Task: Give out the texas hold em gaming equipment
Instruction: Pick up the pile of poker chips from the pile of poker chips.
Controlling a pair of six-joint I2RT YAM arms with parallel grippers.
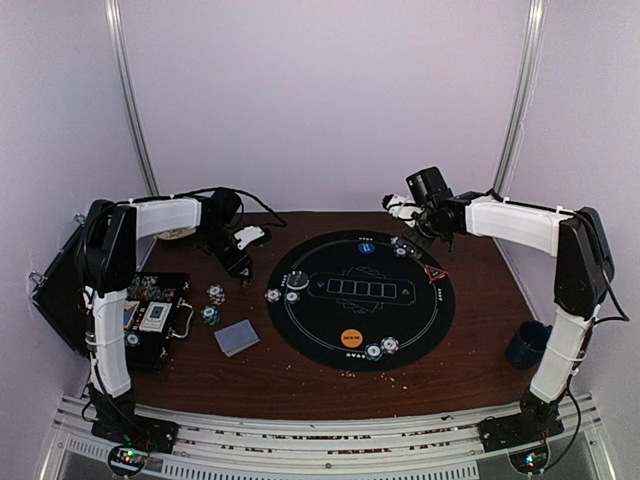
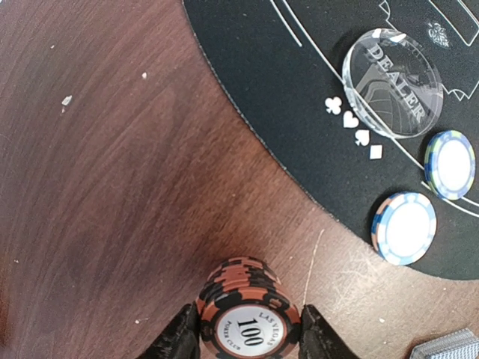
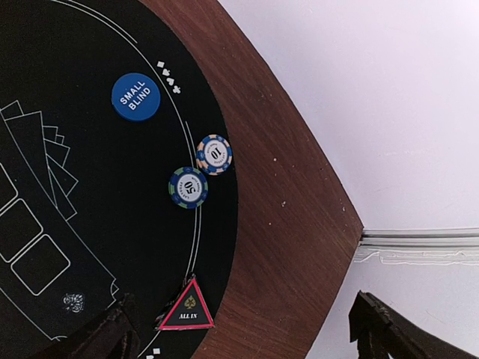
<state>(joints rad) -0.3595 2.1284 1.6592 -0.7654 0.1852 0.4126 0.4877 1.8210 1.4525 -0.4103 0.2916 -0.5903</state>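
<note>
My left claw (image 2: 249, 329) has its two fingers pressed on both sides of a small stack of red chips (image 2: 243, 295). The stack sits on the brown wood table (image 2: 112, 187), near the left edge of the round black mat (image 2: 299, 112). My right claw (image 3: 247, 333) is wide open and holds nothing. It hangs over the far right side of the mat.

I think the job is partly done. Three spots on the mat have chips. There are white chips (image 2: 404, 228) by the clear dealer button (image 2: 392, 82). There are blue chips (image 3: 188, 187) by the blue disc (image 3: 136, 96). There are pale chips (image 1: 381, 348) by the orange disc (image 1: 351, 338). The cards (image 1: 237, 338) lie in one pile on the table, with none dealt. Loose chips (image 1: 213, 305) wait near the black case (image 1: 155, 315).

Little crumbs dot the wood. Pale walls stand all around.
</note>
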